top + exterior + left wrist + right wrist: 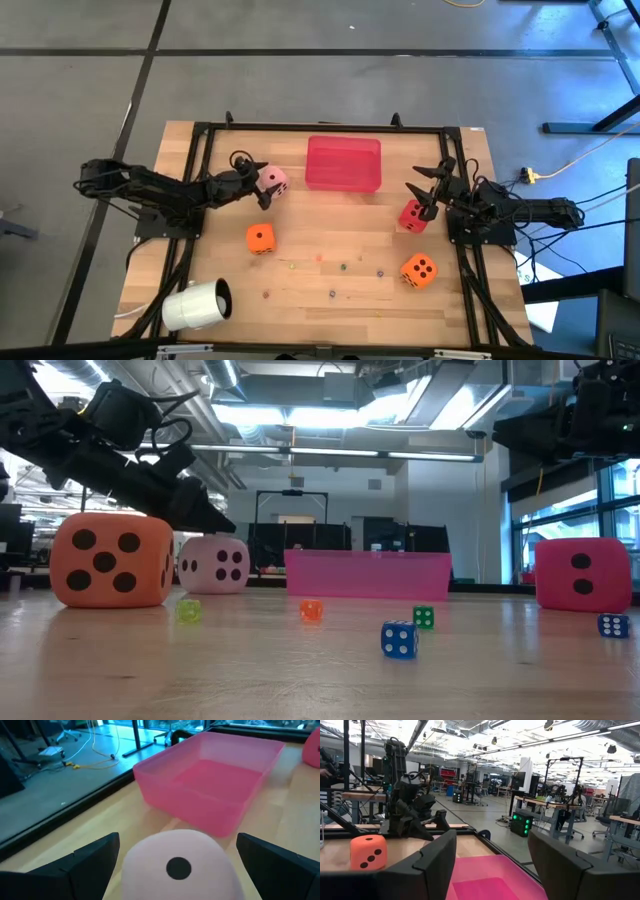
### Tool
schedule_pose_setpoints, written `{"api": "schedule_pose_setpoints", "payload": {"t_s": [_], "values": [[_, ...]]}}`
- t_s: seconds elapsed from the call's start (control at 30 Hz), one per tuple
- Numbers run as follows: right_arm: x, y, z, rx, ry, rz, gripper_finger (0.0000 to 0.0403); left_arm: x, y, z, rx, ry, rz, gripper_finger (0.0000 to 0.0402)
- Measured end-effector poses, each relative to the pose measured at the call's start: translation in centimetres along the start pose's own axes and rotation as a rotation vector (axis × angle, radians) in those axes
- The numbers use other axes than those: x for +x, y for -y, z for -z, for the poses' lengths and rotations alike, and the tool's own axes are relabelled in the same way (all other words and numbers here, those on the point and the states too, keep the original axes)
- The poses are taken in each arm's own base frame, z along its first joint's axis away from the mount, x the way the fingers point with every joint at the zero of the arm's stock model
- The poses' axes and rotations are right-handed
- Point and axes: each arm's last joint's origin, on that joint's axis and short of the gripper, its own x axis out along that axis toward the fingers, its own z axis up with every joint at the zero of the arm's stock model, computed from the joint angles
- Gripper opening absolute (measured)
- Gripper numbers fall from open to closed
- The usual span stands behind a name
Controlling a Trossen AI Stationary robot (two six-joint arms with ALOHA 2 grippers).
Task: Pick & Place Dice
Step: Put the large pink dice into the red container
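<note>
The pale pink die [276,180] rests on the table left of the red tray [343,163]. My left gripper [264,186] is open, reaching in low from the left. Its fingers [95,862] stand on either side of the pink die [180,865], with a small gap at each side. The red die [412,216] sits at the right, with my right gripper [428,190] open and raised just above and beside it. One orange die [260,238] lies left of the middle, another [419,270] at the near right.
A white cup [197,305] lies on its side at the near left corner. Several tiny coloured dice [398,639] are scattered over the near middle of the table. A black frame [200,128] runs around the tabletop.
</note>
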Motion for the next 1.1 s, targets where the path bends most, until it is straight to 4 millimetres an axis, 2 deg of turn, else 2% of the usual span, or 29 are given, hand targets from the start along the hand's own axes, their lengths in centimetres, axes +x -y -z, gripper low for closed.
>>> {"api": "schedule_pose_setpoints", "payload": {"t_s": [0.37,0.83,1.1], "values": [[0.00,-0.06,0.28,0.015,-0.028,-0.006,0.0247,0.00,-0.11,-0.04,0.132,0.003,-0.037,0.0400],[-0.01,-0.10,0.51,0.043,-0.050,-0.009,0.0247,-0.01,-0.03,-0.04,0.109,0.004,-0.009,0.0400],[-0.01,-0.10,0.51,0.043,-0.050,-0.009,0.0247,-0.01,-0.16,-0.06,0.090,0.006,-0.057,0.0400]]}}
